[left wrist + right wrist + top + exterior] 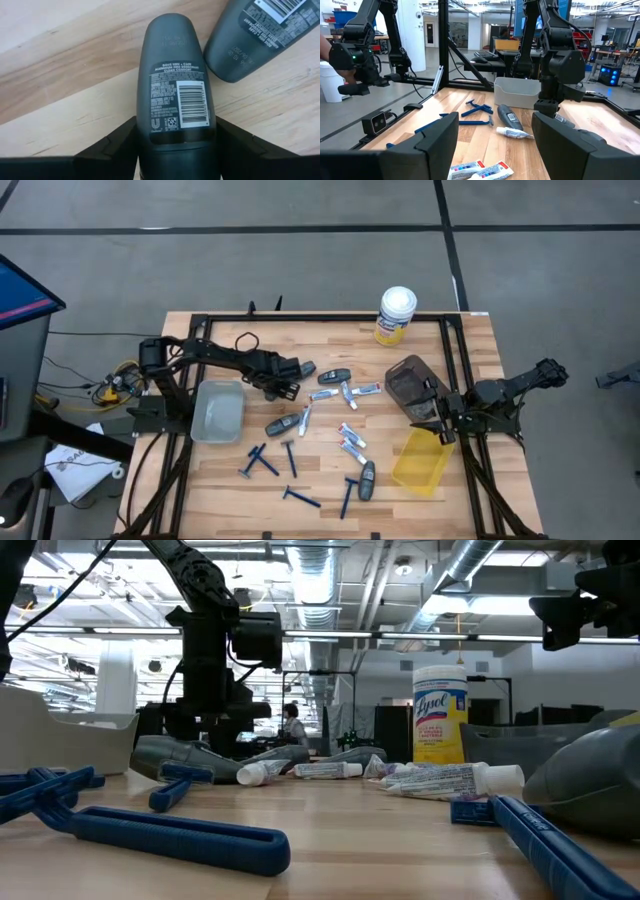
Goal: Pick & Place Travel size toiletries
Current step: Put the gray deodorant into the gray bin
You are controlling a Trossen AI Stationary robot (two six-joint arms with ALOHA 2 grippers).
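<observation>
One deodorant [176, 80] [250, 37] between left hand [177, 150] fingers.

Between the fingers of the left hand [175, 150] lies a dark grey deodorant [172, 75] whose back label reads "DOVE MEN + CARE", then "ALUMINUM FREE DEODORANT" and "CLEAN COMFORT", above a block of print too small to read, a barcode and a small U-shaped logo. Stamped characters near its rounded end cannot be made out. Just beside that hand, a second dark grey deodorant [250, 40] carries a barcode and fine white print, also unreadable. Well away from the left hand, at the far edge of the surface, the yellow canister [440, 725] shows the brand "Lysol" in blue script on its label.
</observation>
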